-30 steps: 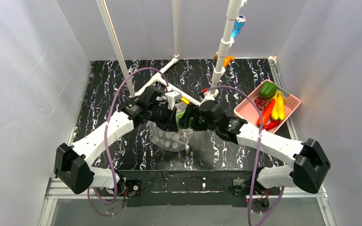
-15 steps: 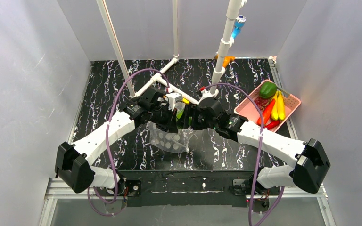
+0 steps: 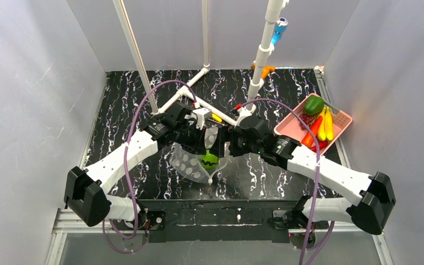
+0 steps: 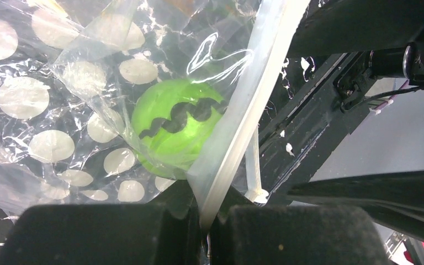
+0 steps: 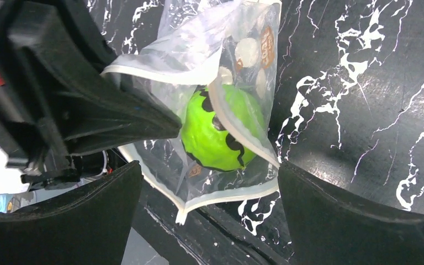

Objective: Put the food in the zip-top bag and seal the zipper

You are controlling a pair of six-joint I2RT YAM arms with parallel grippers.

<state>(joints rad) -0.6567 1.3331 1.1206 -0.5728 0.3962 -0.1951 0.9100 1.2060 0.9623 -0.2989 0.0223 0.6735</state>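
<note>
Zip-top bag (image 3: 190,164) is held up over mid-table with a green round toy fruit (image 4: 174,132) inside. It looks floppy, slick and light, so pinch the stiffer zipper (image 4: 244,117). Left gripper (image 4: 207,223) is clamped on that mouth edge. Right gripper (image 5: 207,190) is spread wide and empty. Other food (image 3: 320,126) sits in the pink basket (image 3: 340,117), far right.

The table (image 3: 121,105) was a black slab veined with white. Beyond the left gripper (image 3: 207,144), white pipes (image 3: 185,91) lay flat on it in a branching frame. A small yellow tool (image 3: 216,117) lay against one pipe just past that gripper. Well out to the right of the right gripper (image 3: 224,144), a pink basket (image 3: 291,114) sat on the top. An orange item (image 3: 266,70) lay at the far edge, well beyond the right gripper.
</note>
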